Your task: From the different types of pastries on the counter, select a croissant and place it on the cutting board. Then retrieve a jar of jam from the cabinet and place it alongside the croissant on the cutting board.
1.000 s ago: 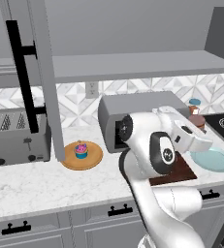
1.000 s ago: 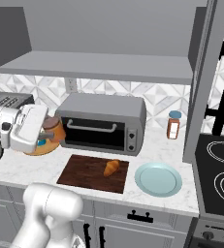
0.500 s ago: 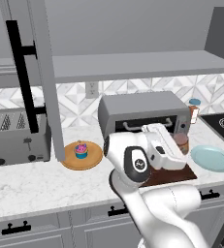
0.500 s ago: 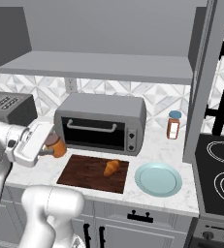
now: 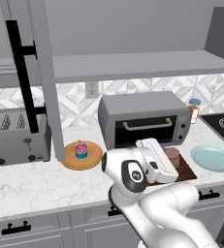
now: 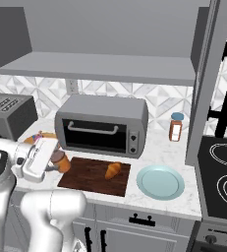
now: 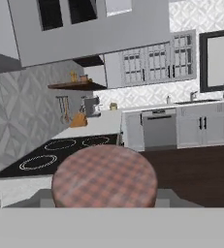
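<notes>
Tool (image 6: 53,162) clenched on the jam jar (image 6: 61,161), held sideways just above the left edge of the cutting board (image 6: 88,176), in front of the toaster oven (image 6: 102,124). Croissant (image 6: 112,170) lies on the board's right half, well apart from the jar. Bare board between them. Blue plate (image 6: 160,181) sits just right of the board on the worktop (image 6: 159,146).

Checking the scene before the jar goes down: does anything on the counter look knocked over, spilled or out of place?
Nothing stands out. The croissant lies on the cutting board, the plate beside it is bare, and the jam jar is upright in the gripper at the board's left end.
</notes>
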Controlling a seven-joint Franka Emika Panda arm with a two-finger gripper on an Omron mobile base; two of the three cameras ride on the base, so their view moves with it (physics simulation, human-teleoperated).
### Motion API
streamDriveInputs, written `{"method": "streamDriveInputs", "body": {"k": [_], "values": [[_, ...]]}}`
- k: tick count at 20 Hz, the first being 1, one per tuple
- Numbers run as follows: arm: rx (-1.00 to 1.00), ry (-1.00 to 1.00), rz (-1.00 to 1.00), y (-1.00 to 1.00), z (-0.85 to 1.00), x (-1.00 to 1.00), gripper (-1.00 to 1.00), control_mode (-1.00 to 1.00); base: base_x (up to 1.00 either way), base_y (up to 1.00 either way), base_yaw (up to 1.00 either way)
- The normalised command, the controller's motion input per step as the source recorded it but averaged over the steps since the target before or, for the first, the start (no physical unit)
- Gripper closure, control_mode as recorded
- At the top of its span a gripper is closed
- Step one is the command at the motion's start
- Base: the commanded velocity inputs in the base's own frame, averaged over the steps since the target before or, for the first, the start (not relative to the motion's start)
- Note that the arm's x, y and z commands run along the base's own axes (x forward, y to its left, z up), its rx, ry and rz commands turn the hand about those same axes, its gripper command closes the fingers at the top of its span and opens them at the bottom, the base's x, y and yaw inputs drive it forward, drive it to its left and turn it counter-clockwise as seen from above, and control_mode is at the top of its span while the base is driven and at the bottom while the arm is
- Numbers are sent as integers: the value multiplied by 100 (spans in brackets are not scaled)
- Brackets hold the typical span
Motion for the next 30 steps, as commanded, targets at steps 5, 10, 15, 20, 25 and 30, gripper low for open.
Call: {"method": "streamDriveInputs", "body": {"k": [5, 10, 15, 20, 25, 30], "values": [[-1, 0, 20, 0, -46, 33, 100, -100, 0, 0, 0], [0, 4, 14, 0, -40, 43, 100, -100, 0, 0, 0], [0, 9, 7, 1, -60, 45, 100, -100, 0, 0, 0], [0, 2, 7, -1, -66, 33, 100, -100, 0, 0, 0], [1, -6, 9, -29, -78, 14, 100, -100, 0, 0, 0], [0, -14, 10, -45, -53, 22, 100, -100, 0, 0, 0]]}}
